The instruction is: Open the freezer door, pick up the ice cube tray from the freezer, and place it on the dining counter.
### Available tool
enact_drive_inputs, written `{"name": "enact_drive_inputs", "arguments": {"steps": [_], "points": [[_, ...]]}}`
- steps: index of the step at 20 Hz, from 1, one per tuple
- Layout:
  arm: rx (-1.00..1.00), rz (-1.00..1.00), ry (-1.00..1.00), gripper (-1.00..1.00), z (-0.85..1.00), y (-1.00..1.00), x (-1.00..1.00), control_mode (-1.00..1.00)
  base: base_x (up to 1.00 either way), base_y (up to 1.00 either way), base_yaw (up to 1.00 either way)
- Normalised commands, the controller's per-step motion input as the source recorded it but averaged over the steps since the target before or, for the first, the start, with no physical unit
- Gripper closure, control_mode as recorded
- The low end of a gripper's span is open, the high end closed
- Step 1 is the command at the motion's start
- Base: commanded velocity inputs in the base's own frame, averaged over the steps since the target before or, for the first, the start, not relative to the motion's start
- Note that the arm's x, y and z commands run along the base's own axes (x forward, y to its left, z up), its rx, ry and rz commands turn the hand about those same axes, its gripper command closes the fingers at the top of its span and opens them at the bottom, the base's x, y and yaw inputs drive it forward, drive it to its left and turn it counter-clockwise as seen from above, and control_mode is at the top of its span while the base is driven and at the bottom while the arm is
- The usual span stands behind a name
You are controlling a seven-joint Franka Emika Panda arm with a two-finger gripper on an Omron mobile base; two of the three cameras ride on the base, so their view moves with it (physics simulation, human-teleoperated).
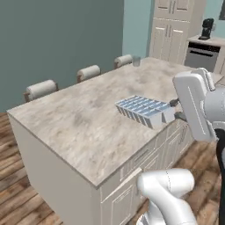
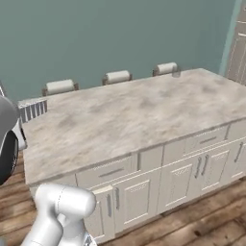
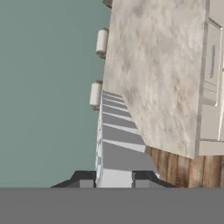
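Holding: the hand point(image 3: 113, 180) is clamped on one short end of the ice cube tray point(image 1: 145, 110), a dark finger tip on each side of its pale wall.
Tray: a long rectangle of pale blue-white plastic, its top cut into a grid of square cells with thin straight ribs; smooth and matt.
Tray position: it is held level in the air off the near short end of the dining worktop point(image 1: 79, 123), well above the height of the stone. In the right base view its ribbed end point(image 2: 32, 110) shows at the worktop's left corner, just beside the robot's wrist.
Worktop: a broad slab of beige marbled stone with cloudy grey veining and a squared edge.
Base: cream panelled doors and drawers point(image 2: 144, 182) with slim bar pulls.
Stools: three round padded backs point(image 1: 88, 71), pale and cylinder-shaped, stand along the far edge.
Glass: a small clear tumbler point(image 1: 136, 61) stands at the far corner of the stone.
Floor: brown wooden planks point(image 2: 192, 226).
Wall: flat teal point(image 2: 120, 33).
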Motion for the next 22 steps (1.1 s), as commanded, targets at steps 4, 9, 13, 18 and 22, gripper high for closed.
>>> {"name": "enact_drive_inputs", "arguments": {"steps": [4,9,13,18,22], "points": [[0.0,0.0,0.0,1.0,0.0,0.0,0.0,1.0,-0.05,0.99,0.39],[0.0,0.0,0.0,1.0,0.0,0.0,0.0,1.0,-0.16,1.0,0.12],[0.0,0.0,0.0,1.0,0.0,0.0,0.0,1.0,-0.01,1.0,-0.01],[0.0,0.0,0.0,1.0,0.0,0.0,0.0,1.0,0.3,1.0,-0.21],[0.0,0.0,0.0,1.0,0.0,0.0,0.0,1.0,0.66,0.98,-0.32]]}}
